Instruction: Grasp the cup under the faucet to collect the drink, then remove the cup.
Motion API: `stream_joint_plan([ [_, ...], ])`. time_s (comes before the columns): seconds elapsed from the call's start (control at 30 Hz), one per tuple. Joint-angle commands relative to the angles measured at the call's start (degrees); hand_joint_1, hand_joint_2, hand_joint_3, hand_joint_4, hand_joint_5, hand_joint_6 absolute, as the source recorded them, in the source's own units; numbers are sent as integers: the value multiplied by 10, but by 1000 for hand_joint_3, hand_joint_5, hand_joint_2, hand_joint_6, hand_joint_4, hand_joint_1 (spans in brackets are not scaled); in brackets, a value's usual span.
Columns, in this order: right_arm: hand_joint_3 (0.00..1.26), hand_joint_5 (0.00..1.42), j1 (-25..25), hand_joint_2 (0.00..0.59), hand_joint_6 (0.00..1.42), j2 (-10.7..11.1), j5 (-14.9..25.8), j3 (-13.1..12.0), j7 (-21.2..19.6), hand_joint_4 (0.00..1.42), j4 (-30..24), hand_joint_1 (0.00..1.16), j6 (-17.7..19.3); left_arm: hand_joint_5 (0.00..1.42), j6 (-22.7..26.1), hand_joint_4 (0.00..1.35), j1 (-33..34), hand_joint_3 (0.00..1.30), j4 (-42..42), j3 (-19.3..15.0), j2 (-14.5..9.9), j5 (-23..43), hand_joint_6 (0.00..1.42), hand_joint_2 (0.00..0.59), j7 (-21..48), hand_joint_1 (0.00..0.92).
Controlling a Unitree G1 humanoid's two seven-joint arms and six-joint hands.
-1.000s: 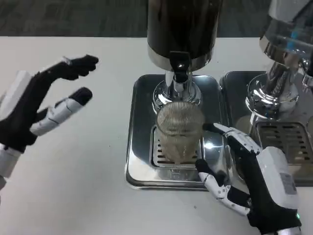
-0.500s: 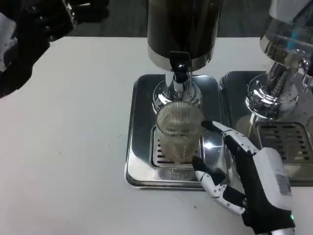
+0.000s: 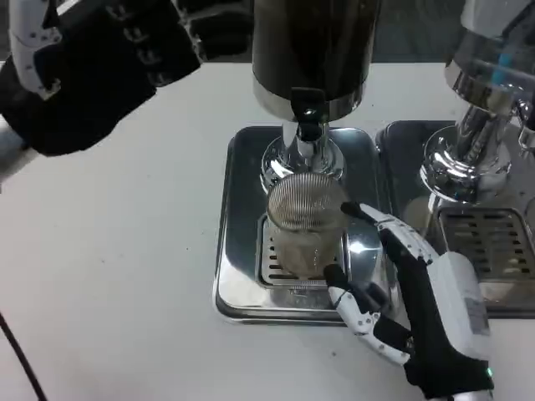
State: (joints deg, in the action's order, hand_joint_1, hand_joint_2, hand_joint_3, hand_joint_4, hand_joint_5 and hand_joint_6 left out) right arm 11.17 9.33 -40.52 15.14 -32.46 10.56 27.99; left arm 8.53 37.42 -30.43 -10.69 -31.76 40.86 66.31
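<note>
A clear ribbed cup (image 3: 306,224) stands on the grate of a steel drip tray (image 3: 238,276), right below the black faucet (image 3: 307,113) of a dark drink dispenser (image 3: 313,50). My right hand (image 3: 418,292) reaches in from the cup's right. One finger (image 3: 368,219) lies against the cup's far-right side near the rim, and the thumb (image 3: 344,292) presses its near side low down. My left hand (image 3: 100,71) hangs high at the upper left, dark palm facing me, fingers spread toward the dispenser and holding nothing.
A second dispenser (image 3: 485,92) with its own steel tray (image 3: 493,242) stands at the right, close behind my right forearm. Bare white tabletop (image 3: 117,276) stretches to the left of the drip tray.
My left hand has risen and swung right toward the dispenser. My right hand has edged left, its finger and thumb easing slightly open. The cup has stayed put.
</note>
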Motion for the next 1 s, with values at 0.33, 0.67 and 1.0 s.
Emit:
stream_joint_plan([
  [0.33,272,206,-5,370,227,-15,9,5,-22,235,16,464,6,235,9,191,38,230,-28,3,50,-55,159,69,19,0],
  [0.67,279,206,-8,371,227,-25,14,8,-34,234,28,458,8,222,-38,188,47,235,-38,6,88,-102,147,69,-7,0],
  [1.0,281,206,-6,366,227,-27,15,11,-43,234,30,449,8,232,-74,195,60,245,-91,13,111,-140,138,69,-7,0],
])
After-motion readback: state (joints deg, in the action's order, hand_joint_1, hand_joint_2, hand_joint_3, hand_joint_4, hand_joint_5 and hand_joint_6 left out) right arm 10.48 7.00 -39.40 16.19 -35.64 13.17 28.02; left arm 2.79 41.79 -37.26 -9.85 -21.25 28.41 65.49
